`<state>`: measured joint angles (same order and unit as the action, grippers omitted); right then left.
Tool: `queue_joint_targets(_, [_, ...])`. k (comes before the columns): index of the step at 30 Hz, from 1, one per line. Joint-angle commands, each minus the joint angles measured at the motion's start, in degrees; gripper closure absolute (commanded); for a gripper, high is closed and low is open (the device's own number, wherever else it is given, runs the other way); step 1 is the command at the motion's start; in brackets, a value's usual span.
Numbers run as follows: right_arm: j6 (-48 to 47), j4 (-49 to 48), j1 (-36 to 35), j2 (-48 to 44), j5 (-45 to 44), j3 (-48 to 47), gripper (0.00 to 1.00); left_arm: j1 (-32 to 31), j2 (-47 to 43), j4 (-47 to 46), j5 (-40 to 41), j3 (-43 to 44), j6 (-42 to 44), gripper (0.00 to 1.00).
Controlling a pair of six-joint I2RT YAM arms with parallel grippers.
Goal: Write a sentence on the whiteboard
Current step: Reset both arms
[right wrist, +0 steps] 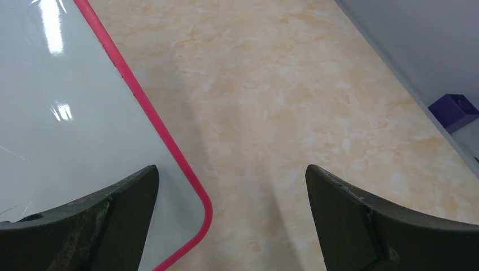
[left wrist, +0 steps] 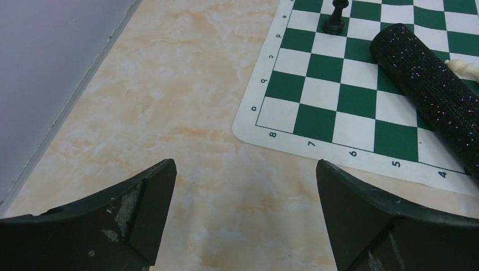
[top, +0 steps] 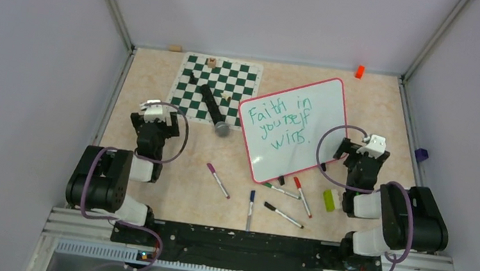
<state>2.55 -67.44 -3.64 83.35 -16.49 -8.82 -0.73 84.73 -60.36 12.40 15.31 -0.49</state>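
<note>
Left gripper (left wrist: 245, 169): jaws wide apart, nothing between them, over bare beige tabletop (left wrist: 169, 101) just off the corner of the green-and-white checkered chess mat (left wrist: 361, 84).

Right gripper (right wrist: 231, 175): jaws also spread wide and empty. It hovers at the rounded near-right corner of the glossy white rectangular whiteboard with the thin red-pink frame (right wrist: 68, 113).

The board lies mid-table, skewed, right of the mat. Loose markers (top: 283, 215) are scattered near its front edge.

The teal-green handwritten sentence (top: 283, 121) fills the upper part in three lines and ends in a full stop. I judge the writing done.

Handling, my guess: the panel is thin and stiff, and probably light enough to slide under a nudge. The face is slick, and the ink would likely smear on contact. If I must move it, I'd pinch the frame at an edge or corner and keep my pads clear of the lettering. Whether it lies flat or props on its feet, I cannot tell.
</note>
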Motion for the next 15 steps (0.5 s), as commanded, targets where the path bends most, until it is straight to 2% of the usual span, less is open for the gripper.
queue_joint_targets(1, [-0.68, -4.00, -0.62, 0.54, -1.36, -1.24, 0.01, 0.38, -0.52, -2.24, -1.42, 1.21, -1.00, 0.01])
queue_joint_targets(15, [-0.57, -3.66, -0.65, 0.41, -1.34, -1.29, 0.01, 0.34, -0.53, -2.17, -1.51, 1.30, -1.05, 0.01])
